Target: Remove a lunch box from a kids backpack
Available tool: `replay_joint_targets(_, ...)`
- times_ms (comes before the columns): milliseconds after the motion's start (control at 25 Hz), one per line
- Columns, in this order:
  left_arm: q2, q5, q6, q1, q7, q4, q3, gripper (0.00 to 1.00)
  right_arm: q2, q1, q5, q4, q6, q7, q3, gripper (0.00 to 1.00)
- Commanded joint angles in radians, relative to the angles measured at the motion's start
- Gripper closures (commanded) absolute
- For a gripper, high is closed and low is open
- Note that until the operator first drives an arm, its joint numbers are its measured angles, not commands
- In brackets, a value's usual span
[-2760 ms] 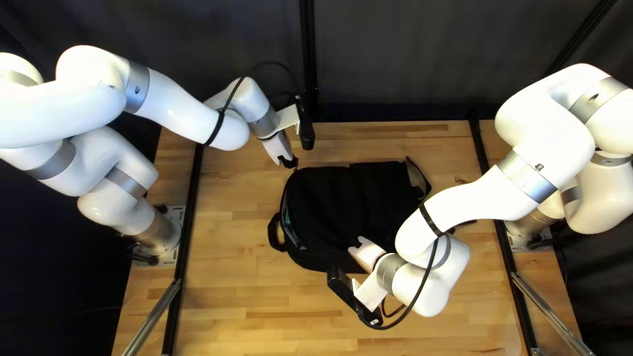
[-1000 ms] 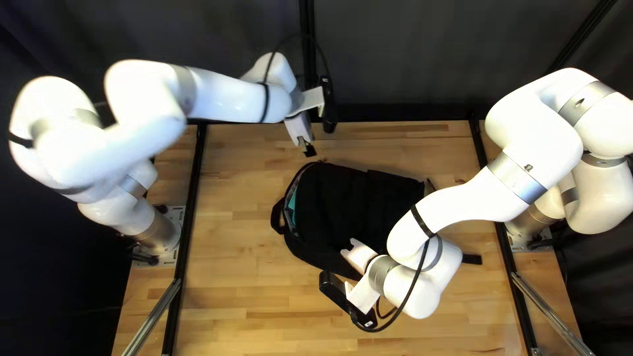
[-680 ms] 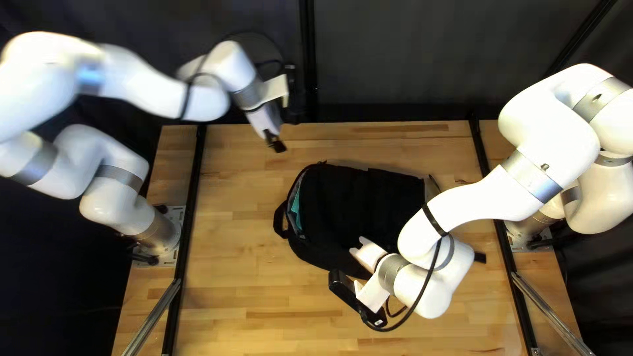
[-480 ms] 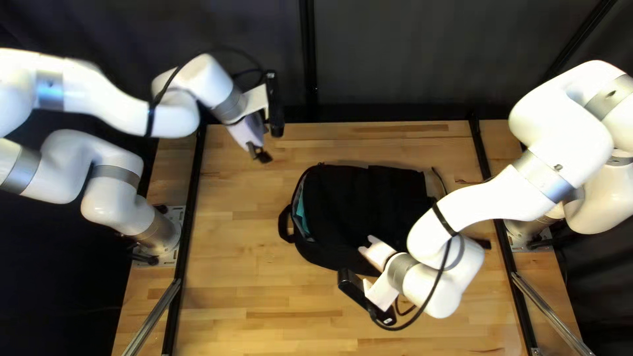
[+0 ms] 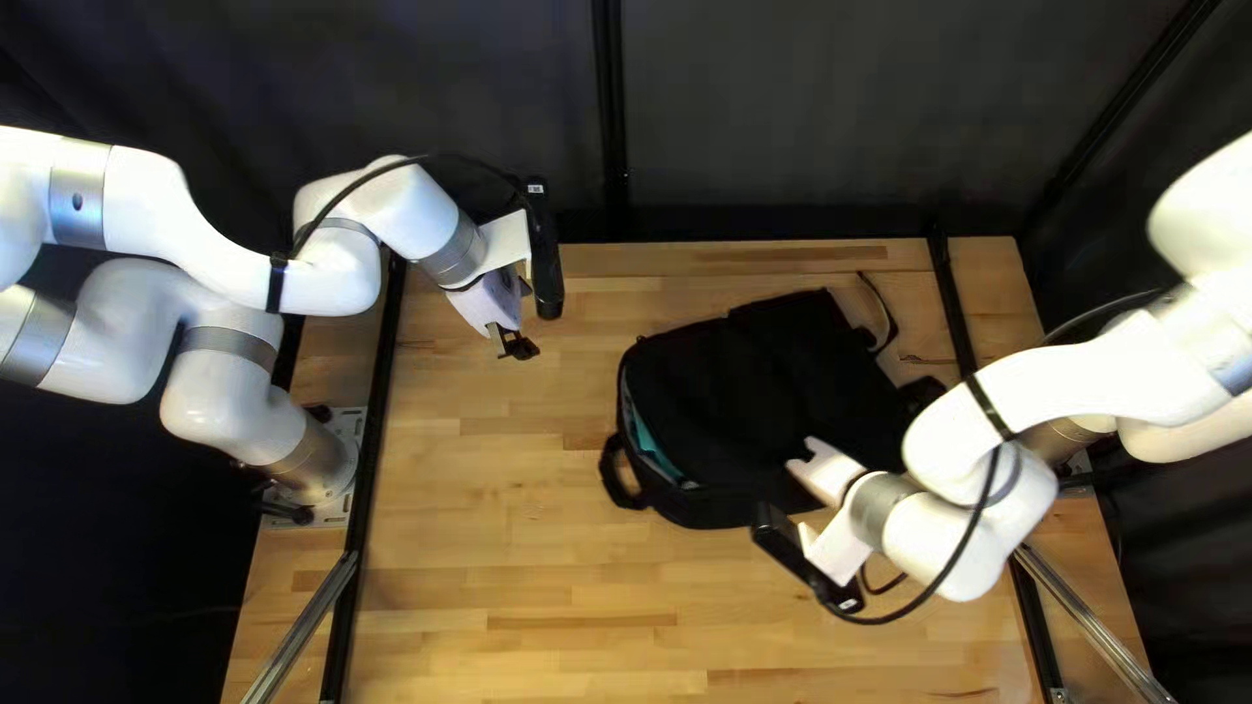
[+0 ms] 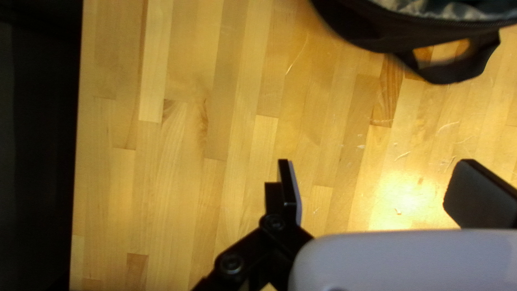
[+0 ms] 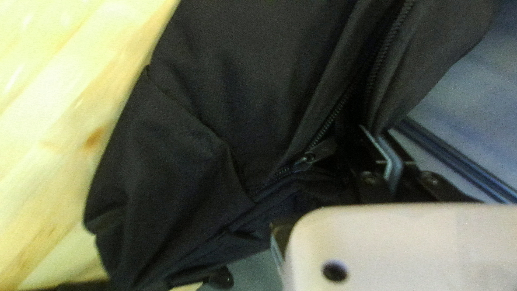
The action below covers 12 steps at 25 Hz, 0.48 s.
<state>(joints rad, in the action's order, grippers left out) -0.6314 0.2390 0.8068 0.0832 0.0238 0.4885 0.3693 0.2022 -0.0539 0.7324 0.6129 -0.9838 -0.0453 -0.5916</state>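
Backpack (image 5: 750, 391) firmly pinched by the right tool (image 7: 378, 136); left tool (image 6: 376, 170) spread, empty!
Lunch box presumably inside; the mouth (image 5: 647, 446) should be held steady above the surface (image 5: 548, 561) while squarely approached.

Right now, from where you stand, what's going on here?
My right gripper is shut on the black backpack, pinching its cloth beside an open zipper. My left gripper hangs open and empty over the table, clear of the bag. The backpack lies with its top opening gaping, and a teal patch shows inside; I can't tell whether that is the lunch box or lining.
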Motion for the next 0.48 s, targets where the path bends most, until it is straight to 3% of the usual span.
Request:
replay_joint_targets(40,-0.002,0.007,0.029,0.000,0.000,0.015,-0.011,0.00,-0.039,-0.002,-0.030,0.067,-0.054,0.010,-0.005,0.00)
replay_joint_targets(280,-0.063,0.024,0.109,-0.018,-0.016,0.015,-0.048,0.00,-0.283,0.008,-0.032,0.421,-0.303,-0.119,-0.026,0.00)
replay_joint_targets(480,-0.100,0.032,0.132,-0.028,-0.032,-0.011,-0.067,0.00,-0.533,0.069,0.039,0.658,-0.381,-0.244,0.022,0.00)
